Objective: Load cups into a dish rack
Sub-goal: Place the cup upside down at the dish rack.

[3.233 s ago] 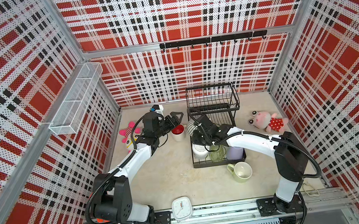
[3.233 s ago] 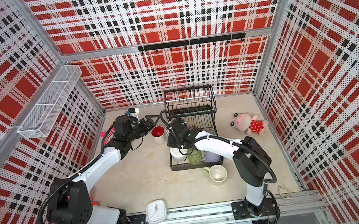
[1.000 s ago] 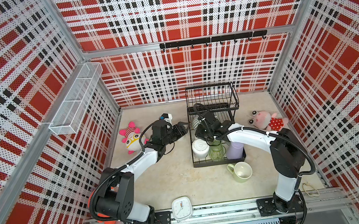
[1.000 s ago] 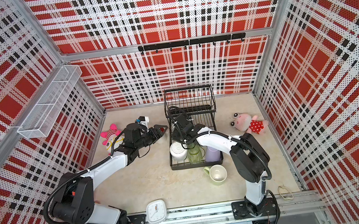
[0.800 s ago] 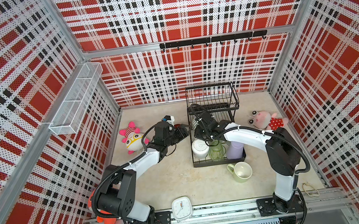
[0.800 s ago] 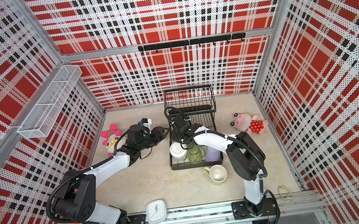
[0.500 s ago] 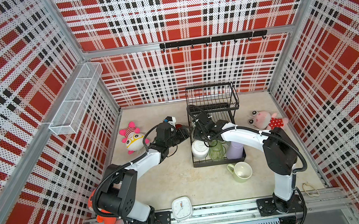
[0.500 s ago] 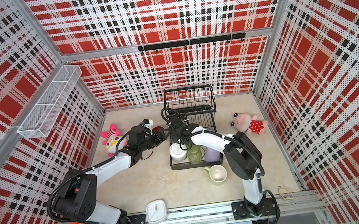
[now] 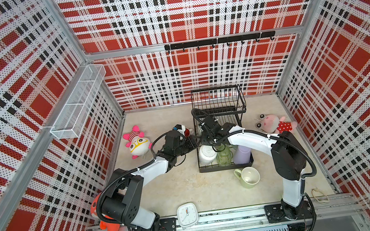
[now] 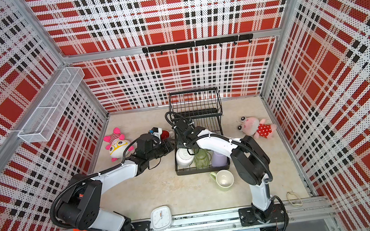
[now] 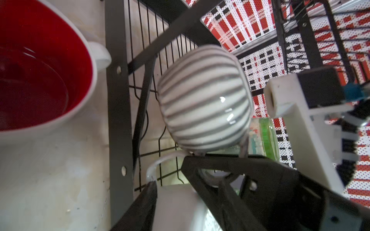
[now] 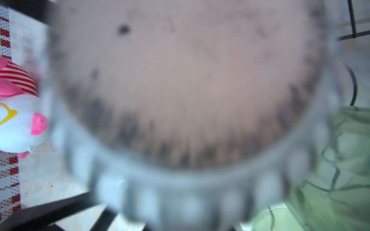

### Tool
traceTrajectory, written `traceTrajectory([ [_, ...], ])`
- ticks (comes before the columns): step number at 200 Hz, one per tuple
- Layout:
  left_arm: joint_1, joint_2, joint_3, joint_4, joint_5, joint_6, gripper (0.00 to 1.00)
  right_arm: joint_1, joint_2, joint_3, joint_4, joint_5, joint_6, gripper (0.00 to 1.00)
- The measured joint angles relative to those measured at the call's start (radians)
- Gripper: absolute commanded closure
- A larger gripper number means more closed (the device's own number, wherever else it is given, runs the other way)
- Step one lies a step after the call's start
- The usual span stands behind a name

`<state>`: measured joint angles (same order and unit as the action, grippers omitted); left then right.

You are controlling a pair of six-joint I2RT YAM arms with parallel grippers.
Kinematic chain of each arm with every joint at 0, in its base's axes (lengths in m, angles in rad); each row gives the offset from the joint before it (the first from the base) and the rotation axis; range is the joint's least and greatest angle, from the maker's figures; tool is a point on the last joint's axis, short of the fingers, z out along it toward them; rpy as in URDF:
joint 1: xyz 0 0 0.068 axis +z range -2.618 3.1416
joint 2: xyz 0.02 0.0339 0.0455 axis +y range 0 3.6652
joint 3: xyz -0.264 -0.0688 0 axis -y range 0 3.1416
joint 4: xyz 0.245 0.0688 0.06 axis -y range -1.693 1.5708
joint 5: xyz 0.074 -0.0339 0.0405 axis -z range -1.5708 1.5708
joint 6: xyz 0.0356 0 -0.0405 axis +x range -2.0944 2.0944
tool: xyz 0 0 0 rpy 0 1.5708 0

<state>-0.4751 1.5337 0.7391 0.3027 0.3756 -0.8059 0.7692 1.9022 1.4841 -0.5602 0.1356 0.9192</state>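
three cups racked, green mug, red mug out; your right jaws pinch a striped cup, left jaws half-open, grip unclear.

Both top views are bright and evenly lit. Light looks diffuse from above, leaving only faint soft shadows on the beige speckled tabletop. Wide-angle distortion: the red-white-black plaid perforated walls splay and bend toward the frame edges, while the centre is sharp. Left wrist view is well exposed, with small specular glints on the ribbed white ceramic mug and glossy reflections inside the red-lined white mug. The black wire dish rack bars are slightly soft, and so is the near foreground. In the right wrist view the ribbed mug fills the frame, fully defocused, a pinkish-grey haze. The clear green glass is also soft; the pink-and-white plush toy is sharper.
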Motion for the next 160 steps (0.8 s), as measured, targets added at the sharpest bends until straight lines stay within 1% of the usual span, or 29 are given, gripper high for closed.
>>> traceTrajectory([
  [21,-0.015,0.000,-0.011,0.004,-0.003,0.002,0.48,0.000,0.000,0.002,-0.009,0.007,-0.007,1.00],
  [57,-0.016,-0.003,-0.045,0.004,-0.016,0.016,0.52,0.000,0.000,0.011,-0.042,0.028,-0.028,1.00],
  [124,-0.016,-0.025,-0.054,-0.022,-0.040,0.067,0.52,0.000,0.002,0.021,-0.096,0.060,-0.101,1.00],
  [160,-0.016,-0.025,-0.054,-0.022,-0.038,0.074,0.51,-0.001,0.023,0.070,-0.170,0.067,-0.138,1.00],
])
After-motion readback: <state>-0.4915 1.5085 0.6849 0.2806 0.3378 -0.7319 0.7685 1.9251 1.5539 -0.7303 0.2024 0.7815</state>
